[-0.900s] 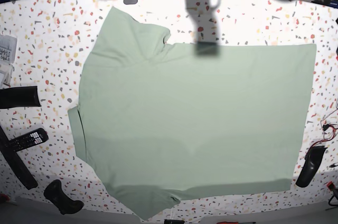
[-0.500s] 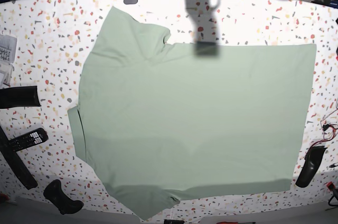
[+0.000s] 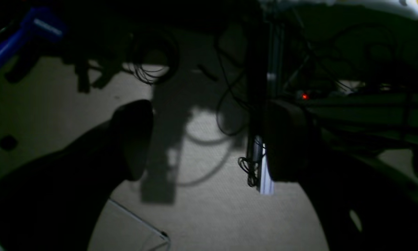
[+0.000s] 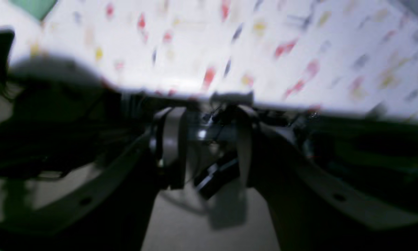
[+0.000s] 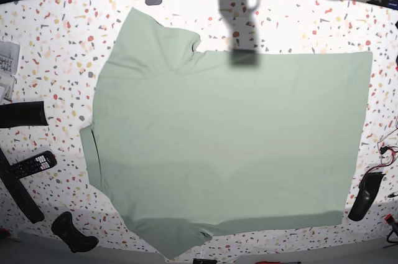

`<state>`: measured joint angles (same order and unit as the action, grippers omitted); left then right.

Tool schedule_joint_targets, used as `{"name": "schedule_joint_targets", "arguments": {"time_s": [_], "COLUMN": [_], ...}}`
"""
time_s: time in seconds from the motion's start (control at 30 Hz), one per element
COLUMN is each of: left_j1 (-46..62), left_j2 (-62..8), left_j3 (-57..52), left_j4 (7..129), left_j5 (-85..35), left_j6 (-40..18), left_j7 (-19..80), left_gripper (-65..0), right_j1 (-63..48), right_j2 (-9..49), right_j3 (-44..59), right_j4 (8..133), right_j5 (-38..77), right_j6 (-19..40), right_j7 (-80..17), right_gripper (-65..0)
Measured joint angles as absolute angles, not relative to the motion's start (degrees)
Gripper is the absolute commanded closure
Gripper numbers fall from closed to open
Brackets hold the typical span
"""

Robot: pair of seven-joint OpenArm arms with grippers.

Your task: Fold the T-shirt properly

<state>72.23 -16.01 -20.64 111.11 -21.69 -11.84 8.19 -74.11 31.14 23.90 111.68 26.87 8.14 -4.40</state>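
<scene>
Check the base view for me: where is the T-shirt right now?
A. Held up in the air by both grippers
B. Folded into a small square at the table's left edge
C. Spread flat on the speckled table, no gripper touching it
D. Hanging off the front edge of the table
C. The T-shirt lies spread flat across most of the table, and no gripper touches it.
</scene>
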Motion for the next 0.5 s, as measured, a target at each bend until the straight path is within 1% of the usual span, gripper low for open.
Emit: {"name": "schedule_joint_targets", "arguments": {"time_s": [0.17, 0.3, 0.37, 0.5], "left_j1": [68.2, 62.9, 58.8, 50.4], "left_j2": [-16.0, -16.0, -16.0, -15.9], "left_j3": [-20.6, -20.7, -20.7, -20.7], "left_j4": [114.3, 115.4, 115.7, 115.8], "left_j5": [-21.9, -21.9, -21.9, -21.7], "left_j6": [-12.0, -12.5, -14.8, -23.8], "left_j7": [8.1, 8.2, 9.0, 9.9], "left_gripper": [-44.6, -44.6, -44.6, -44.6], "right_j1": [-73.1, -67.4, -63.4, -55.8], "right_j2": [31.1, 31.1, 31.1, 30.9], "right_j3": [27.0, 27.1, 27.1, 27.1], "right_j4": [115.5, 118.0, 119.5, 123.5], "right_j5": [26.9, 26.8, 26.8, 26.8], "right_j6": [8.1, 9.5, 11.3, 17.5], "right_j7": [-4.5, -5.7, -9.6, -18.8], "right_gripper": [-22.5, -22.5, -22.5, -22.5]}}
